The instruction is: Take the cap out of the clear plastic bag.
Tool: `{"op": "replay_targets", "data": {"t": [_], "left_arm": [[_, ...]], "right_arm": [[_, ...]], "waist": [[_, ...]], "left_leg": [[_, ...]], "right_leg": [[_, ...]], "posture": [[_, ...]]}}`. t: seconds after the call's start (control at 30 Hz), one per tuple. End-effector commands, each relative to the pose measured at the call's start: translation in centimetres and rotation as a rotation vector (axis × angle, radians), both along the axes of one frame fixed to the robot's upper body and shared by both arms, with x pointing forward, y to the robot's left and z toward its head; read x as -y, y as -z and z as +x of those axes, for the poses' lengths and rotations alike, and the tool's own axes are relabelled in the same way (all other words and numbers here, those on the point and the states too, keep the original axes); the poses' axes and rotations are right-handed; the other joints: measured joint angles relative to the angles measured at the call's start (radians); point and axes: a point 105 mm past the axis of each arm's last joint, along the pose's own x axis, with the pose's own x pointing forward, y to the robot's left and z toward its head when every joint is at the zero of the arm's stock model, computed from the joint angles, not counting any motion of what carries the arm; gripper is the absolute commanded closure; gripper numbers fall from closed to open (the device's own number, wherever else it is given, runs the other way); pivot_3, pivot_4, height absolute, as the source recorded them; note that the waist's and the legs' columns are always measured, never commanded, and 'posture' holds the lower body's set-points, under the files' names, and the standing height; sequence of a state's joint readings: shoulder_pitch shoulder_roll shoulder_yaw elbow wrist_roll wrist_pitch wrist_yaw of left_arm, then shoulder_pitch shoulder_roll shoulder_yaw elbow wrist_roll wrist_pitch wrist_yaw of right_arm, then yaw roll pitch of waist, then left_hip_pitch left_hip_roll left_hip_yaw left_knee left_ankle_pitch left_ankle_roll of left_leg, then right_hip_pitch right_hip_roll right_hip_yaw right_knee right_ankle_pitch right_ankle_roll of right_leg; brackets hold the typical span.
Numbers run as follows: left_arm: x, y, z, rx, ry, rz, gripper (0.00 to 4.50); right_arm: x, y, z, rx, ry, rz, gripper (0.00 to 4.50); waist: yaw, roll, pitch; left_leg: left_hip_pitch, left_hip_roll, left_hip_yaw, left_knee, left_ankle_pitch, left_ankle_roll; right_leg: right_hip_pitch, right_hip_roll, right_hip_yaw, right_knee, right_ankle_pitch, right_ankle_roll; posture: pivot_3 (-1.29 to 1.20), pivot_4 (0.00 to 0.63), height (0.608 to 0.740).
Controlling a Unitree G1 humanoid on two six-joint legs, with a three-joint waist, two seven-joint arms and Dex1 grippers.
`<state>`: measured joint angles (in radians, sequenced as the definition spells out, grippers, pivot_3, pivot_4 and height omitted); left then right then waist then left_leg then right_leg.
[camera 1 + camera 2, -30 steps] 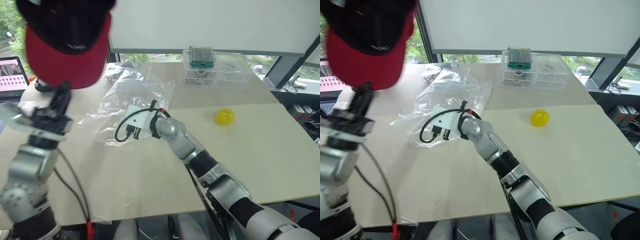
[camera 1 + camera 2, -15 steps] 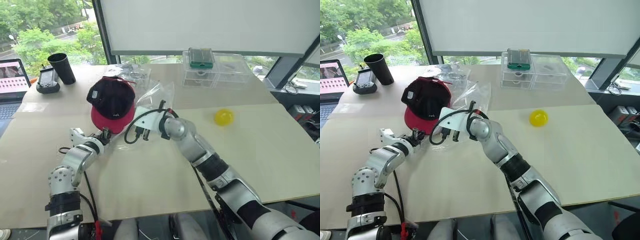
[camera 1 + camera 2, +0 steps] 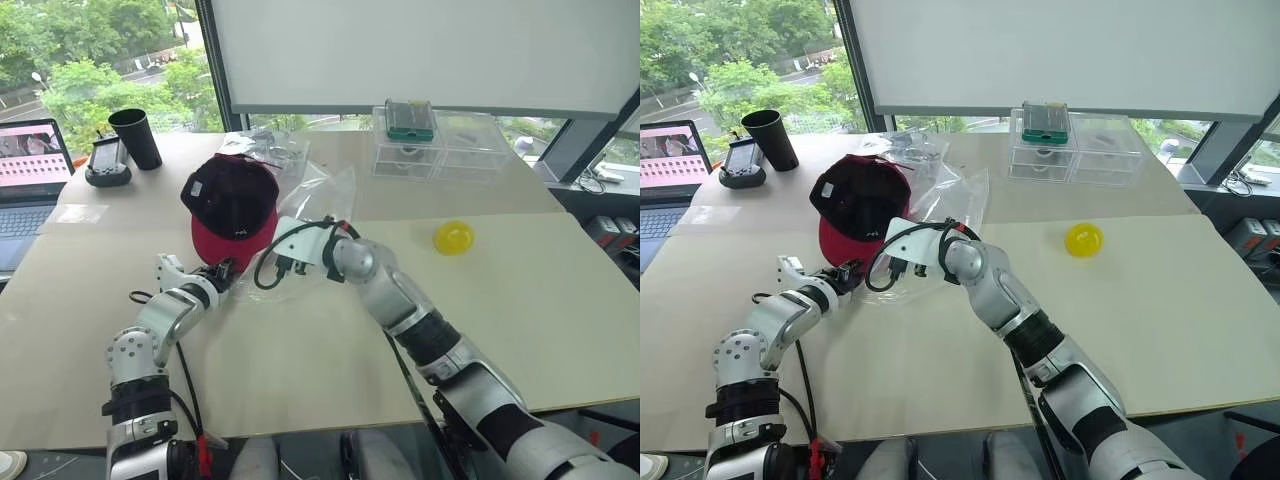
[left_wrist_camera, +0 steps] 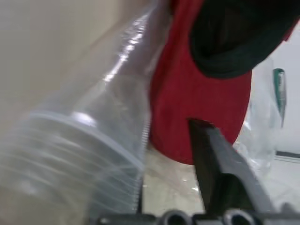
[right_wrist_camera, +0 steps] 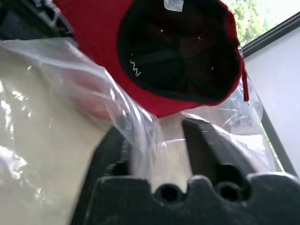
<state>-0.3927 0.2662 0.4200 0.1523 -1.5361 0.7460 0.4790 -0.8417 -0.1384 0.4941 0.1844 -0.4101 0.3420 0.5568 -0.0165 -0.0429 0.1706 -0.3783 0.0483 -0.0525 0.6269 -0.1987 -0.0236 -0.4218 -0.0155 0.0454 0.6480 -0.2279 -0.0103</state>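
The cap (image 3: 229, 206) was seen just beyond the left gripper (image 3: 222, 272) – jaws apart, brim nearest; the right gripper (image 5: 157, 140) straddled the clear plastic bag (image 3: 318, 200).

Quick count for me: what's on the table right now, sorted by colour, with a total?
Red and dark: 1, the cap
Yellow: 1, the ball
Black: 2, the cup and the handheld device beside it
Clear: 3, the clear plastic bag, a smaller bag behind it, and the plastic drawer box
Laptop: 1, at the table's edge
Total: 8
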Motion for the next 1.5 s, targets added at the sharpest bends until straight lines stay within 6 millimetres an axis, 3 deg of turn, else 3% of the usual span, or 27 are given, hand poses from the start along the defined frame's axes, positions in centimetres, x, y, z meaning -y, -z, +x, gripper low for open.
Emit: {"op": "replay_targets", "data": {"t": [0.03, 0.13, 0.2, 0.43, 0.6, 0.73, 0.87, 1.03, 1.13, 1.23, 1.4, 1.5], "left_arm": [[0.4, 2.9, -0.8, -0.108, 0.011, 0.000, 1.41], [0.3, 2.6, -0.8, -0.097, 0.009, -0.011, 0.48], [0.2, 2.5, -0.9, -0.093, 0.008, -0.011, 0.04], [0.1, 2.2, -1.0, -0.072, 0.026, -0.017, 0.04], [-1.5, 0.4, -2.5, -0.007, 0.029, 0.013, 0.04], [-3.9, -1.7, -5.1, 0.068, 0.019, 0.071, 0.04], [-6.0, -1.9, -7.9, 0.076, 0.034, 0.132, 0.04], [-9.0, -3.7, -10.1, 0.143, 0.048, 0.474, 0.04], [-10.3, -5.0, -11.2, 0.225, 0.070, 0.921, 0.04], [-10.8, -4.5, -11.9, 0.254, 0.060, 1.158, 0.04], [-13.4, -2.9, -13.5, 0.266, -0.107, 1.306, 0.04], [-14.7, -2.4, -14.2, 0.257, -0.224, 1.327, 0.04]], "right_arm": [[0.0, -1.1, -0.6, 0.001, -0.024, 0.027, 0.96], [0.3, -0.5, -0.9, -0.030, -0.042, 0.004, 0.02], [0.7, -0.2, -1.0, -0.046, -0.052, -0.012, 0.00], [1.6, -0.1, -1.1, -0.011, -0.069, -0.066, 0.00], [2.4, -1.2, -2.8, -0.219, -0.147, 0.101, 0.00], [5.4, -3.4, -4.7, -0.428, -0.215, 0.277, 0.00], [8.2, -4.4, -6.2, -0.579, -0.240, 0.365, 0.00], [12.4, -4.7, -2.9, -0.611, 0.004, 0.539, 0.00], [15.8, -3.1, -0.5, -0.562, 0.251, 0.591, 0.00], [18.6, -1.4, 0.5, -0.485, 0.430, 0.570, 0.00], [23.4, 0.0, 0.7, -0.278, 0.655, 0.576, 0.00], [24.4, 0.3, 0.3, -0.213, 0.695, 0.607, 0.00]], "waist": [[0.000, 0.001, 0.000], [0.001, 0.002, -0.001], [0.000, 0.003, -0.002], [-0.004, 0.005, -0.003], [-0.009, 0.005, -0.003], [-0.022, 0.006, -0.002], [-0.027, 0.007, -0.001], [-0.030, 0.005, 0.002], [-0.028, 0.004, 0.004], [-0.019, 0.006, 0.005], [-0.022, 0.005, 0.005], [-0.025, 0.004, 0.005]], "left_leg": [[0.000, 0.000, 0.000, 0.000, 0.000, 0.000], [0.001, 0.000, 0.000, 0.000, 0.000, 0.000], [0.001, 0.000, 0.000, 0.000, 0.000, 0.000], [0.001, 0.000, 0.000, -0.001, 0.000, 0.000], [-0.001, 0.000, 0.000, -0.001, 0.000, -0.001], [-0.003, 0.001, 0.000, -0.001, -0.002, -0.012], [-0.004, 0.001, 0.000, -0.001, -0.003, -0.016], [-0.005, 0.001, 0.000, -0.002, -0.004, -0.016], [-0.009, 0.001, 0.001, -0.002, -0.003, -0.017], [-0.014, -0.002, 0.006, -0.005, -0.003, -0.018], [-0.019, -0.007, 0.014, -0.011, -0.004, -0.018], [-0.024, -0.007, 0.020, -0.011, -0.007, -0.018]], "right_leg": [[0.000, 0.000, 0.000, 0.000, 0.000, 0.000], [0.001, 0.000, 0.000, 0.000, 0.000, 0.000], [0.001, 0.000, 0.000, 0.000, 0.000, 0.000], [0.000, 0.000, 0.000, -0.001, 0.000, 0.001], [-0.001, 0.000, 0.000, -0.002, 0.000, 0.001], [-0.003, 0.000, 0.001, -0.002, -0.001, 0.002], [-0.003, -0.001, 0.000, -0.005, -0.003, 0.004], [-0.006, 0.000, 0.001, -0.004, -0.005, 0.000], [-0.012, -0.001, 0.002, -0.005, -0.007, -0.005], [-0.017, -0.004, 0.005, -0.007, -0.007, -0.005], [-0.024, -0.009, 0.014, -0.009, -0.004, 0.005], [-0.030, -0.010, 0.019, -0.009, -0.003, 0.006]], "posture": [[0.00, 0.150, 0.740], [0.00, 0.150, 0.740], [0.00, 0.150, 0.740], [0.00, 0.150, 0.740], [0.00, 0.150, 0.740], [0.00, 0.150, 0.740], [0.00, 0.150, 0.740], [0.00, 0.150, 0.740], [0.00, 0.150, 0.740], [0.00, 0.150, 0.740], [0.00, 0.150, 0.740], [0.00, 0.150, 0.740]]}}
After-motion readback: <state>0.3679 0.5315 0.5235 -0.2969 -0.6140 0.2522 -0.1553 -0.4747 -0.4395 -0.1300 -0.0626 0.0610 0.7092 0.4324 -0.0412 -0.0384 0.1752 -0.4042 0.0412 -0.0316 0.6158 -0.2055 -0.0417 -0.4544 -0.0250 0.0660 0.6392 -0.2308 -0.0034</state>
